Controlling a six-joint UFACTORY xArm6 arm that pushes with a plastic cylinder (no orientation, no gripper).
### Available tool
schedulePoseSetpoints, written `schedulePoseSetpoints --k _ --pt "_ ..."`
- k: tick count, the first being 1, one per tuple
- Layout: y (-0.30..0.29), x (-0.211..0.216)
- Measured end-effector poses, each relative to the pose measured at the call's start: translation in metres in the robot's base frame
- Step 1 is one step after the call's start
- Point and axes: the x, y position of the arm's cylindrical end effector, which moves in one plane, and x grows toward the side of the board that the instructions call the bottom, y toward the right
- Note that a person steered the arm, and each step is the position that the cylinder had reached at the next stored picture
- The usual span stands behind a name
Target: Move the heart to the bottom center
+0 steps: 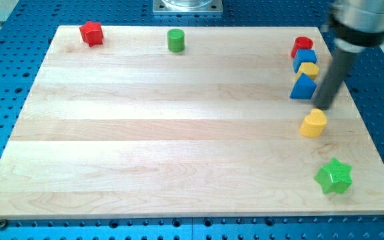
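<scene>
The yellow heart (313, 123) lies on the wooden board (179, 133) at the view's right, a little below the middle. My tip (323, 107) is just above and to the right of the heart, close to it or touching it; I cannot tell which. A blue triangular block (303, 87) is just left of the rod.
A column of blocks stands at the upper right: a red block (302, 45), a blue block (305, 57), a small yellow block (308, 69). A green star (333, 176) lies at the lower right. A red star (92, 33) and a green cylinder (175, 40) sit along the top edge.
</scene>
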Motion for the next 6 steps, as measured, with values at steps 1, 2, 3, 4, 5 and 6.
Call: schedulePoseSetpoints --k 1,2,3,4,5,6 --pt "0.025 0.017" --pt "-0.118 0.027" --pt "-0.139 0.025" --pt "-0.045 0.037" --pt "-0.115 0.1" --pt "-0.184 0.141"
